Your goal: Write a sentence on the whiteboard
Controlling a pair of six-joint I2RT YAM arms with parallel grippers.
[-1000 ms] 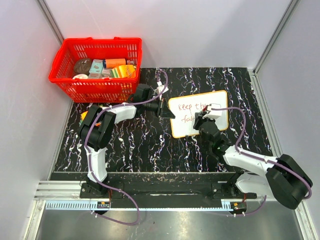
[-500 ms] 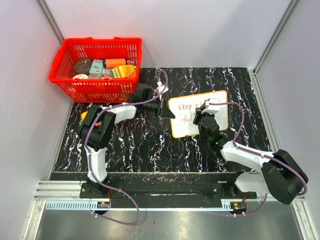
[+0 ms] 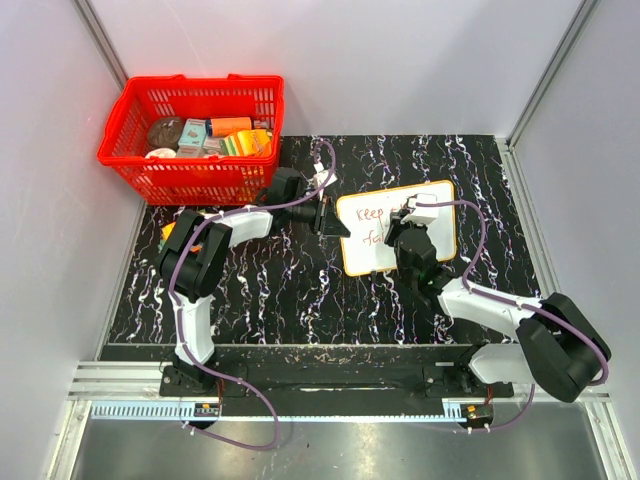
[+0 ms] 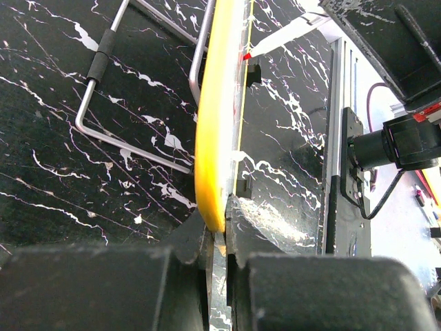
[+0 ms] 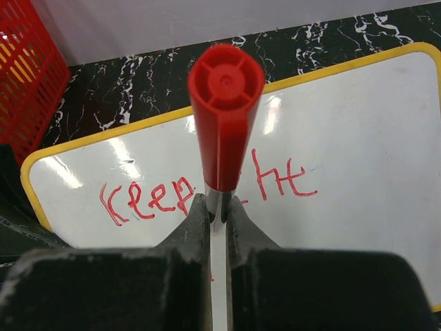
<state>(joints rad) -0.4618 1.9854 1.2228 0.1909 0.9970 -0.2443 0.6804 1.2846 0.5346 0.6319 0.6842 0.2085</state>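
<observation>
- Since a second ago the right gripper (image 3: pixel 408 222) has moved slightly up the whiteboard (image 3: pixel 442 203) and now covers more of the top line. The left arm and the board sit as they did.
- At the bench's (image 3: pixel 300 290) far-left corner stands a red basket (image 3: pixel 190 140) packed with small boxes and packets.
- Just right of the basket, the left gripper (image 3: pixel 333 221) reaches to the board's left edge. From its wrist camera the jaws are clenched on the yellow rim (image 4: pixel 217 124) of the board, pinching it from both sides (image 4: pixel 219 238).
- A bent metal wire (image 4: pixel 103 83) with a black sleeve sits on the bench just beside that rim.
- The whiteboard sits in the right half of the bench, nearer the far edge – its right end angled toward the far-right corner.
- The sentence (image 5: pixel 148 200) is in red strokes. "Keep" reads clearly, the next word is partly behind the pen, and the second line is mostly under the arm.
- Over the board's middle, the right gripper (image 5: pixel 217 210) grasps a red marker (image 5: pixel 224 124) – jaws tight on its barrel, the butt end toward the camera. The left wrist view shows its tip (image 4: pixel 246 55) at the board's face.
</observation>
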